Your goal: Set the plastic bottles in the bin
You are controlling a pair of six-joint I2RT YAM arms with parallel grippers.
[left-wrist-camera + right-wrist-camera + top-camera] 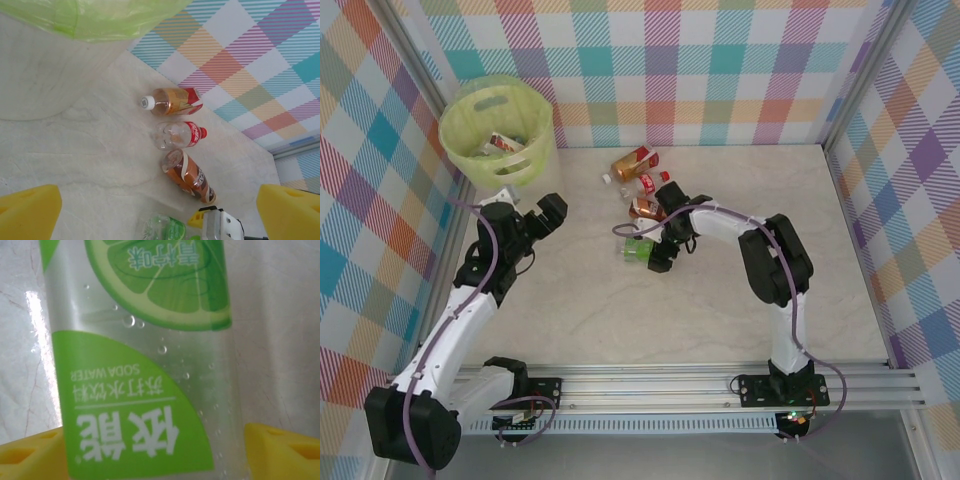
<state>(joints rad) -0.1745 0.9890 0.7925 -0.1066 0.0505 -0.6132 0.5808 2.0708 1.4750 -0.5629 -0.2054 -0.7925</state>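
Note:
The yellow-green bin (498, 128) stands at the back left with bottles inside; its wall (100, 17) tops the left wrist view. On the table lie an orange-labelled bottle (632, 163) (172, 101), a red-labelled one (645, 184) (180, 135) and a brown-labelled one (645, 208) (187, 172). A green-labelled soda bottle (638, 250) (145, 365) (165, 229) lies nearest. My right gripper (655, 250) (155, 455) is closing on it, a yellow finger at each side. My left gripper (532, 212) (160, 220) hangs open beside the bin, holding nothing.
Checked walls enclose the table on three sides, with a metal post (865, 80) at the back right corner. The beige tabletop (620, 320) runs bare from the bottles down to the rail at the arm bases.

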